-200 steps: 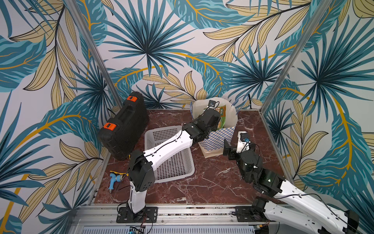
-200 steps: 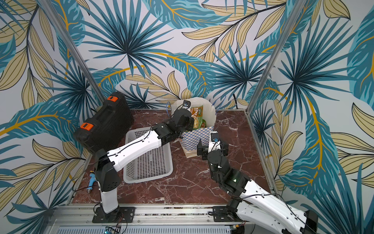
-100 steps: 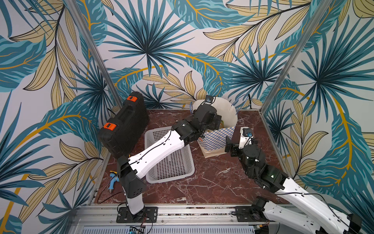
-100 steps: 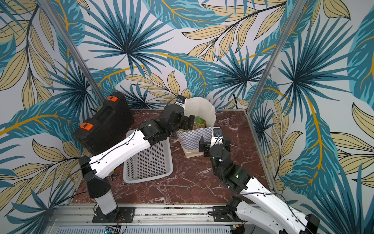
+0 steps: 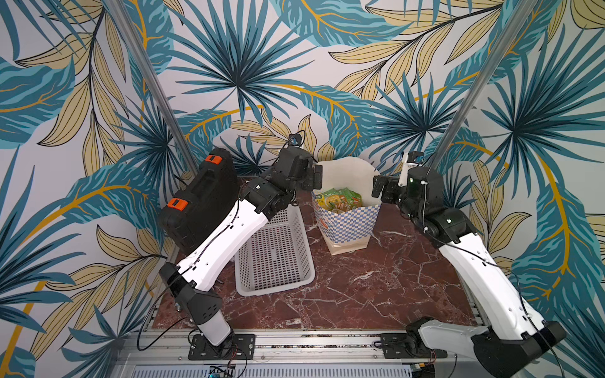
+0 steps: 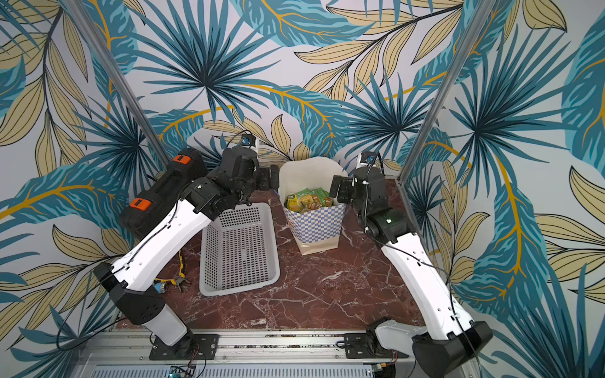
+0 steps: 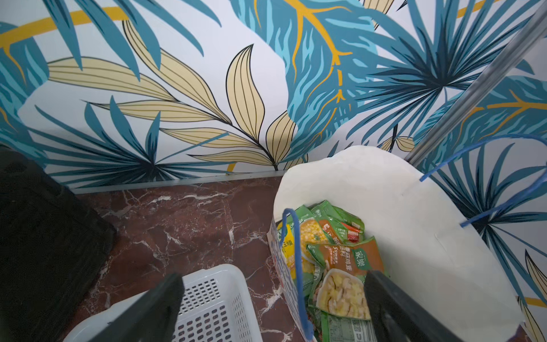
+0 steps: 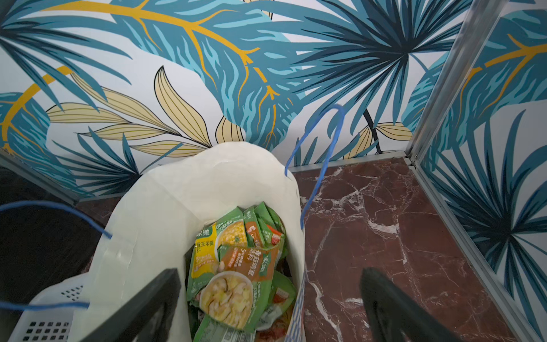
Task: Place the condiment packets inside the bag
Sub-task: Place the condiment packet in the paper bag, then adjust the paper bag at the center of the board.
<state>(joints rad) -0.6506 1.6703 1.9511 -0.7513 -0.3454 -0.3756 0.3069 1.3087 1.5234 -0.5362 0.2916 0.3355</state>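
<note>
Pkts lie in bag, L fingers wide apart.

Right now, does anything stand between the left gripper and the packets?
Only the bag rim and its blue cord handle, in front of the open left gripper; the condiment packets lie uncovered.

Green/orange/yellow condiment packets piled inside upright blue-white checkered bag, cream inside, mouth open, on tabletop.
</note>
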